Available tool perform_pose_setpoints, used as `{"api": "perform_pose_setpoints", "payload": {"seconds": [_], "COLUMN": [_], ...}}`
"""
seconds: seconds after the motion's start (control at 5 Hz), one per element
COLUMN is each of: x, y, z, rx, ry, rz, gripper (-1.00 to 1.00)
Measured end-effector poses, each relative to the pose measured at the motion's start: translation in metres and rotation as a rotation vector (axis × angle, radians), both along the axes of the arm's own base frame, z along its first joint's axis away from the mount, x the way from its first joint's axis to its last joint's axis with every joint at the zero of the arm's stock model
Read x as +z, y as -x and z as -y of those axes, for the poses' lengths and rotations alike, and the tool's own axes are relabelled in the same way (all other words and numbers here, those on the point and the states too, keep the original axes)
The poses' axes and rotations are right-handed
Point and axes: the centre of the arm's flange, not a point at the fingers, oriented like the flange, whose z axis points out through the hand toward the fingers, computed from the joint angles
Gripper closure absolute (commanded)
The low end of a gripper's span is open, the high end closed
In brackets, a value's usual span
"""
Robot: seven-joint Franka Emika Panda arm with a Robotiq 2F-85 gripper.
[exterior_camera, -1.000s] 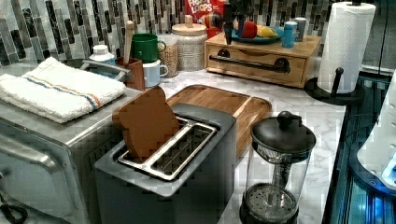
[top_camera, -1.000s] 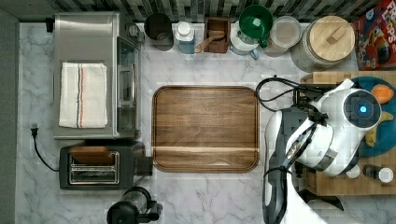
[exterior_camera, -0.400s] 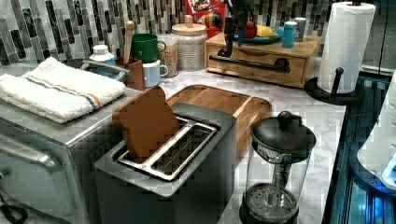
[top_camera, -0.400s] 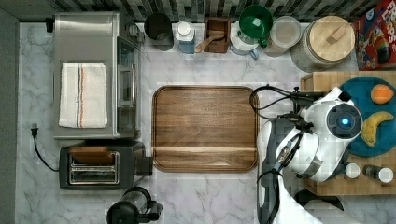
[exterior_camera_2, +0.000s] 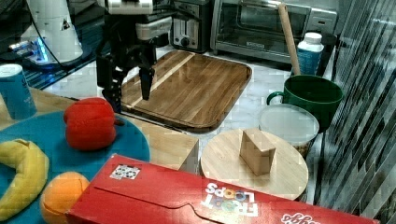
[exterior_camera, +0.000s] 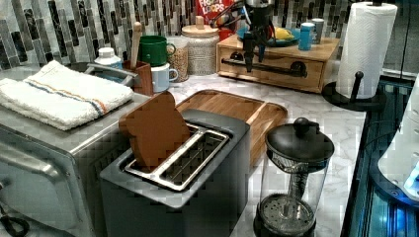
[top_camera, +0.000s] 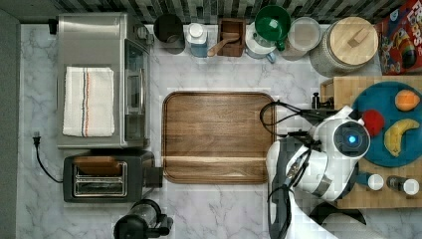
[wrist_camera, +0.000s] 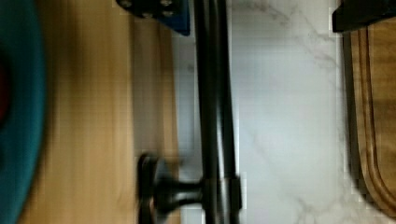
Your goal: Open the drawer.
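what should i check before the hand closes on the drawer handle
1. Drawer shut, front flush: ok.
2. Hand open, a finger either side of the bar handle: ok.
3. Hand low enough for the fingers to span the bar: ok.
4. Grip point away from the handle mount: ok.
5. Marble counter bare between drawer and wooden tray for the pull: ok.
6. Blue plate with fruit sits steady on top: ok.
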Motion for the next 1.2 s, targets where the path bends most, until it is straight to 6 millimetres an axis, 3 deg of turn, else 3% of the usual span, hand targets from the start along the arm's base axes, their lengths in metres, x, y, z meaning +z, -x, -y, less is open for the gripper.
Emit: {"api": "perform_pose_setpoints", "payload": {"seconds": [0.4,1.2], "x": [-0.021,-0.024], "y": [0.003,0.001], "z": [-0.004,-0.004], "rx": [0.014,-0.125], "ry": [0.037,0.026], "rz": [0.007,0.039], "gripper": [-1.00,-1.00]}}
